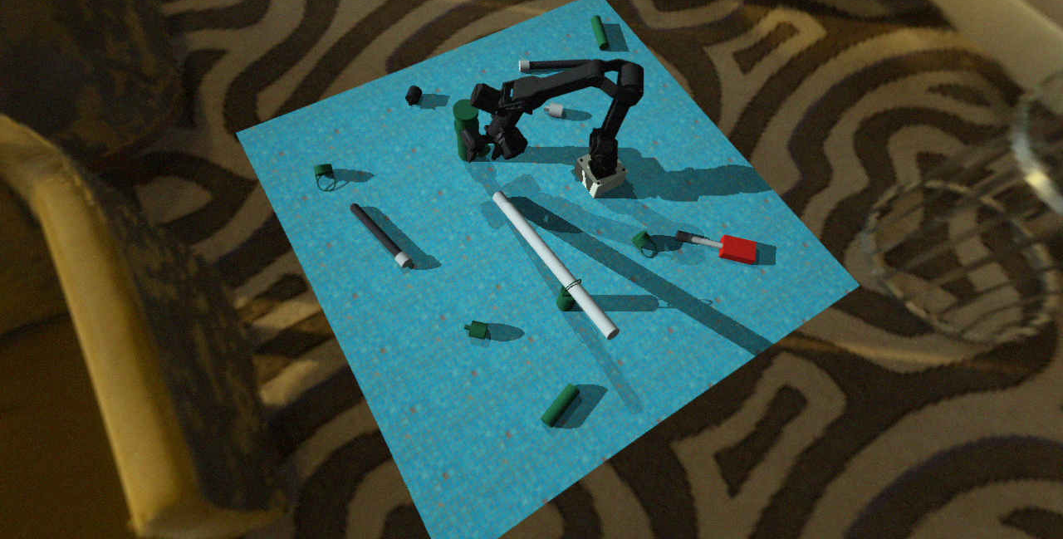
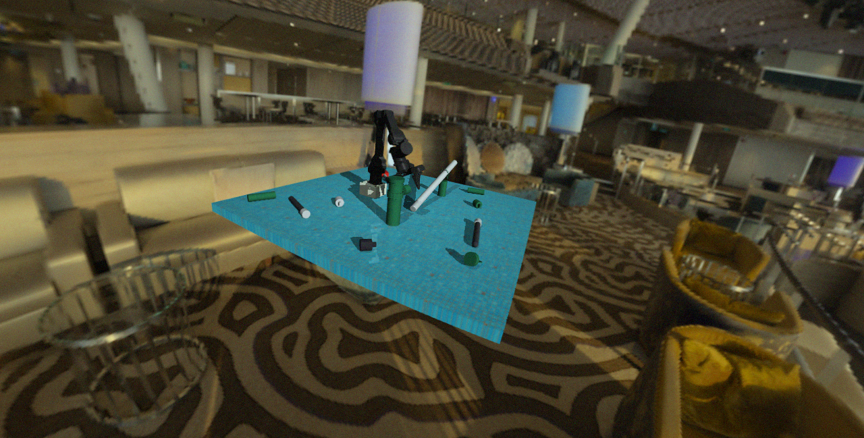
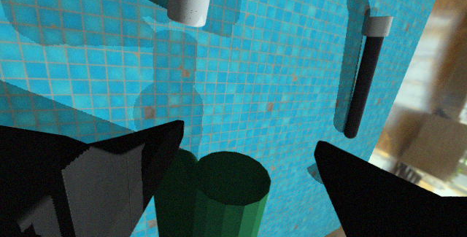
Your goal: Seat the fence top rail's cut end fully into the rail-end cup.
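Observation:
The white rail (image 1: 546, 257) (image 2: 433, 186) (image 3: 190, 0) slopes through the wire loop (image 1: 565, 288) above the small green post (image 1: 565, 301) (image 2: 443, 187). Its end nearer the big green post (image 1: 461, 140) (image 2: 393, 212) is low, outside the cup and short of the post. The green rail-end cup (image 2: 406, 189) (image 3: 233, 179) sticks out high on the big post, just below the cap (image 1: 466, 110). Its flat dark end faces the wrist camera. My gripper (image 1: 482, 150) (image 3: 249, 137) is open around the cup, clear of the rail. A rounded green shape is partly hidden behind the left finger.
A dark rod with a white end (image 1: 379, 234) (image 2: 477, 233) (image 3: 365, 80) lies beyond the rail. A second dark rod (image 1: 557, 65) (image 2: 298, 205), a black fitting (image 1: 413, 95) (image 2: 366, 244) and a white fitting (image 1: 555, 110) (image 2: 339, 201) lie around the big post. A red block (image 1: 737, 249) lies right of the rail.

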`<action>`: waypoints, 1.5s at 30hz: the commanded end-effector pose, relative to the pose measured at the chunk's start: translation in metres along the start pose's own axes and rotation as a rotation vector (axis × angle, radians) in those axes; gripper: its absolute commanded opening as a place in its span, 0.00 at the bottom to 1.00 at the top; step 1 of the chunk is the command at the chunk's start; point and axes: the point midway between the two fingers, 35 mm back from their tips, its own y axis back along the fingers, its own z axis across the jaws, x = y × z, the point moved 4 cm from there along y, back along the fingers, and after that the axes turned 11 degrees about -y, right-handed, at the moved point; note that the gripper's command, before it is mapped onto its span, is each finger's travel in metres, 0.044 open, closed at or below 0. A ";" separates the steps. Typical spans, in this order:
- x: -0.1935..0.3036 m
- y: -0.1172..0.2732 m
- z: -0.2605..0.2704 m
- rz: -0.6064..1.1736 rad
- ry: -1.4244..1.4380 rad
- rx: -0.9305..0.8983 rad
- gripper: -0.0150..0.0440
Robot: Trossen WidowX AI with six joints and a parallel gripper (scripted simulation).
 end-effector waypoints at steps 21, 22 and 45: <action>-0.101 0.066 -0.020 0.019 -0.964 0.004 1.00; -0.107 0.070 -0.020 0.019 -1.042 0.007 1.00; -0.146 0.108 -0.013 0.009 -1.626 0.030 1.00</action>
